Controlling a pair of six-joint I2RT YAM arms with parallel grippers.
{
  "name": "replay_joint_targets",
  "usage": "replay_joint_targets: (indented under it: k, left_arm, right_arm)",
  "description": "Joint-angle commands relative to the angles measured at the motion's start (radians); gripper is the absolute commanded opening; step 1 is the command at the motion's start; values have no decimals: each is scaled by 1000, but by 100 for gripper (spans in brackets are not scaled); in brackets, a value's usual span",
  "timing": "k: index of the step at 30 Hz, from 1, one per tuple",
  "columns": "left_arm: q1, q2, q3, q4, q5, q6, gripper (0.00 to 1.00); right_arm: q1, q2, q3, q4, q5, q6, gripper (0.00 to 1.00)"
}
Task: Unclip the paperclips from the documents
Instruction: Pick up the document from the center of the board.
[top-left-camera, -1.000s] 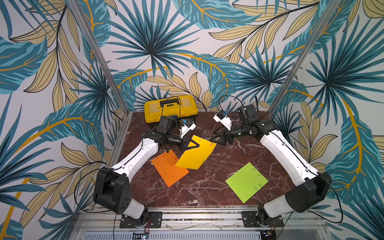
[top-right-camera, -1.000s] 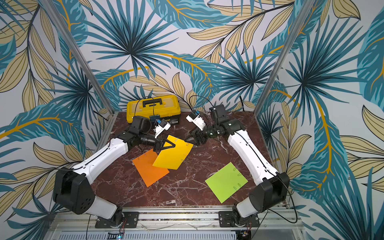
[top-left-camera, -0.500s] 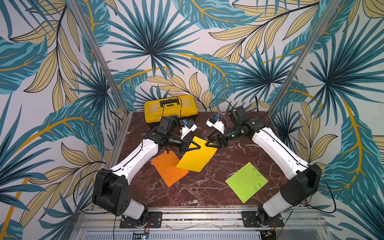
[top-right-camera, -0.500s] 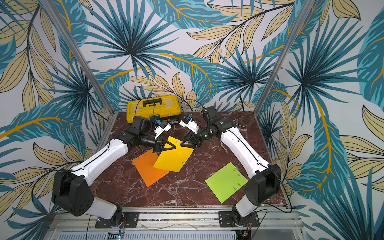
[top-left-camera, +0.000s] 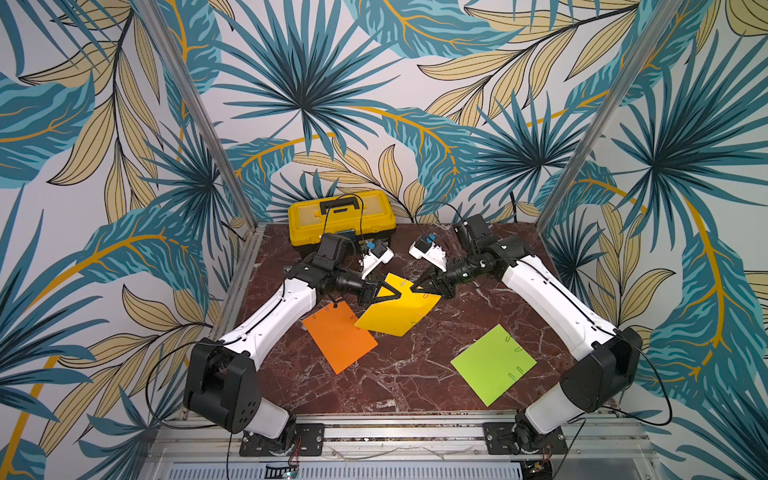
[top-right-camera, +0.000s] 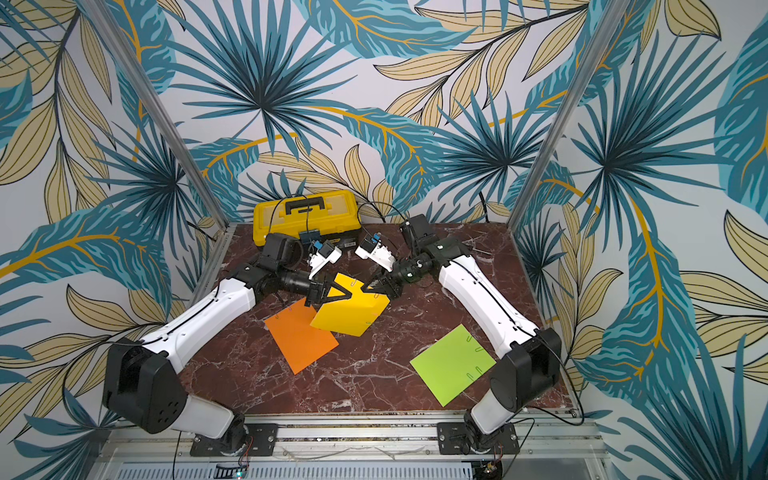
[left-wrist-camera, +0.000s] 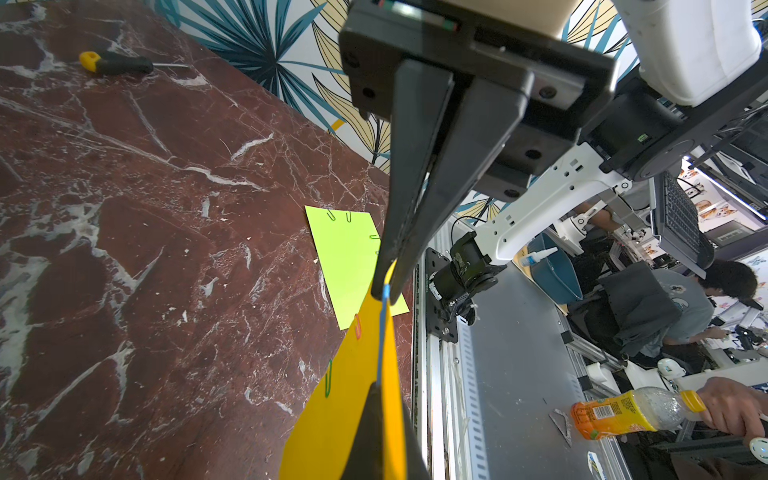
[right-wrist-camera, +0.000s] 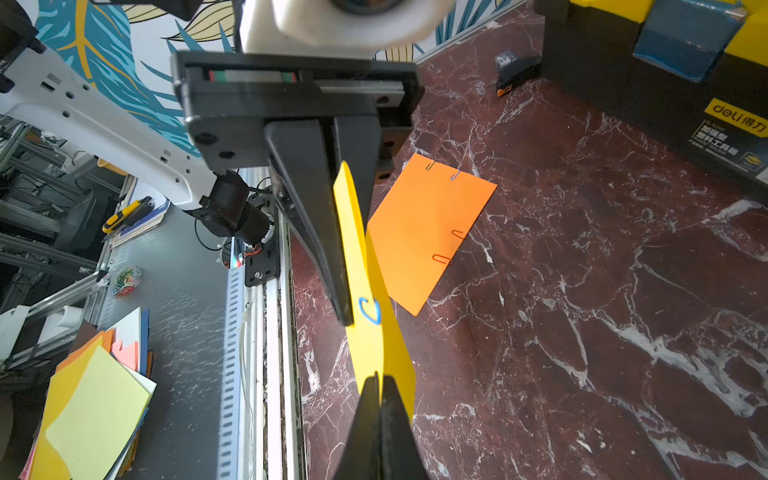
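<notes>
The yellow sheet (top-left-camera: 395, 316) is the one off the table. It is thin matte paper, its far edge lifted and bowed between the two pincers, while its near corner lies over a corner of the orange sheet (top-left-camera: 338, 336). The left gripper (top-left-camera: 400, 292) is clamped flat on that raised edge. The right gripper (top-left-camera: 417, 287) is pinched tight on the same edge just beside it, so the two sets of tips nearly meet.

A blue paperclip (right-wrist-camera: 370, 309), a small bent-wire loop, sits on the edge between them. I cannot tell whether the right tips have the wire as well as the paper.

The left wrist view adds a reddish clip (left-wrist-camera: 357, 326) and a green clip (left-wrist-camera: 328, 376) further along the yellow edge. The right wrist view shows red clips (right-wrist-camera: 441, 258) on the orange sheet plainly; from above they are mere specks.

The lime green sheet (top-left-camera: 492, 363) lies flat and well apart, near the right arm's base, with green wire loops (left-wrist-camera: 348, 216) on its edges.

All of this rests on a glossy red-brown marble table (top-left-camera: 395, 386) veined with white. At the back stands a yellow-and-black plastic toolbox (top-left-camera: 340, 212). Only the right wrist view lets me read its label (right-wrist-camera: 735, 114), "deli". The left wrist view alone shows a screwdriver (left-wrist-camera: 114, 64) with a black handle and a yellow cap.
</notes>
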Motion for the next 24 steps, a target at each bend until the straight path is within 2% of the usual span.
replay_joint_targets:
  k: [1, 5, 8, 11, 16, 22, 24]
  left_arm:
    - [-8, -19, -21, -10, 17, 12, 4]
    - [-14, -19, -21, -10, 22, 2, 23]
    - [-15, -17, -17, -10, 22, 0, 26]
    - [-16, -12, -9, -10, 28, -4, 24]
    - [-23, 4, 4, -10, 40, -11, 15]
    - [-32, 12, 3, -9, 35, -14, 0]
    - [-34, 12, 0, -10, 31, -15, 0]
  right_arm:
    - [4, 0, 3, -21, -18, -9, 0]
    - [9, 13, 15, -41, -15, -18, 0]
    - [15, 19, 22, -51, -5, -25, 0]
    - [22, 25, 26, -60, 6, -31, 0]
    - [28, 30, 29, -60, 17, -32, 0]
    - [29, 26, 34, -61, 26, -32, 0]
    - [29, 26, 32, -62, 28, -32, 0]
